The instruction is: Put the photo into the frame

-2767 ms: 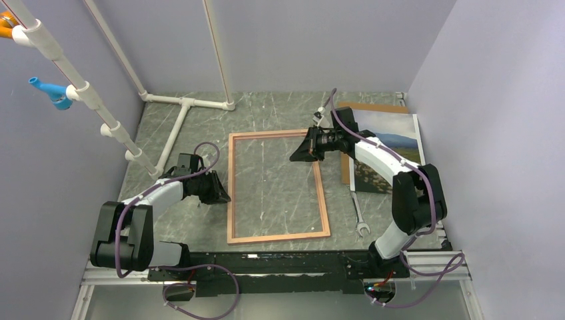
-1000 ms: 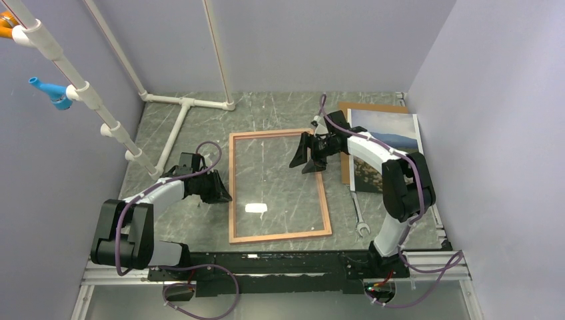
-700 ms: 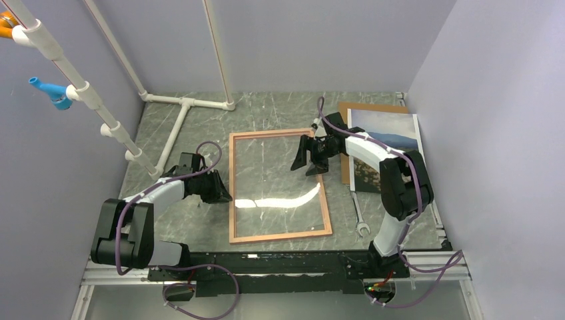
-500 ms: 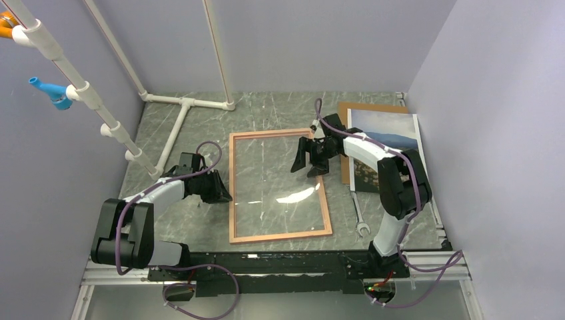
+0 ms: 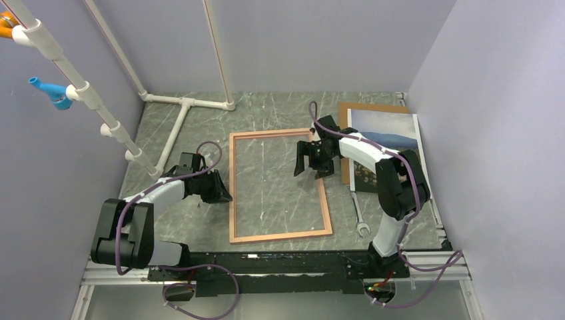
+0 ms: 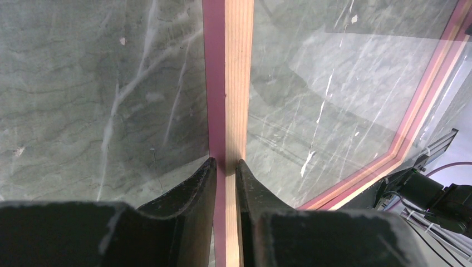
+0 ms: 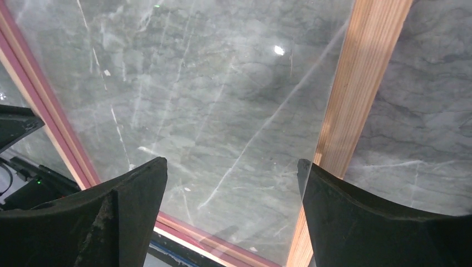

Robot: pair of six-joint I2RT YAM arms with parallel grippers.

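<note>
The frame point(image 5: 280, 235), thin pinkish light wood with a clear pane point(image 7: 222, 83) in it, lies flat mid-table. My left gripper point(image 5: 220, 193) is shut on its left rail point(image 6: 234, 83), one finger on each side of the wood at the left gripper's tips point(image 6: 225, 164). My right gripper point(image 5: 313, 163) hovers over the frame's right side with its jaws wide open and nothing between them; in its own view the right gripper point(image 7: 231, 167) spans the pane next to the right rail point(image 7: 362, 83). The photo point(image 5: 390, 143), a landscape print, lies face up at the right, apart from both grippers.
A brown backing board point(image 5: 363, 107) sticks out from under the photo. A wrench point(image 5: 360, 220) lies between the frame and the right arm's base. White pipes point(image 5: 176, 127) run along the back left. Walls close in on both sides.
My right gripper has opened wider and its wrist has turned over the frame's right side. The glare that swept across the pane has gone. The left arm has not moved.
</note>
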